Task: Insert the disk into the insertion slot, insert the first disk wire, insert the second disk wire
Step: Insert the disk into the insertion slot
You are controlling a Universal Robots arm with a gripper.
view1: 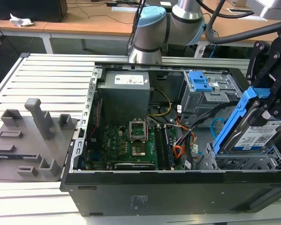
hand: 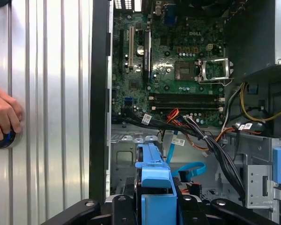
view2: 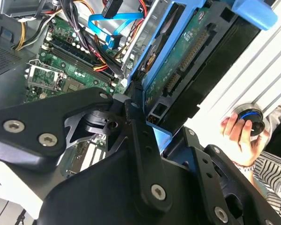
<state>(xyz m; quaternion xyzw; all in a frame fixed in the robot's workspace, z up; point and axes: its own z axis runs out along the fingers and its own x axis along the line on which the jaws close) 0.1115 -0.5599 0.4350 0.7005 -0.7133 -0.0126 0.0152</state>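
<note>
One of three steps in hand: disk insertion. Black gripper (view1: 270, 111) is clamped on the disk (view1: 258, 137), a flat silver rectangular hard drive in a bright blue plastic carrier. It's held tilted over the insertion slot (view1: 246, 163), a low grey perforated sheet-metal cage, with its lower edge at the mouth, not seated. My read: seating needs the carrier squared to the dividers, then a straight push. Second disk wire (view1: 217, 124), a thin light-blue flat cable, curls just beyond the cage.

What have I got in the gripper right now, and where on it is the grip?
The gripper holds the disk by the raised end of its blue carrier frame; the disk hangs tilted, its lower end at the insertion slot.
</note>
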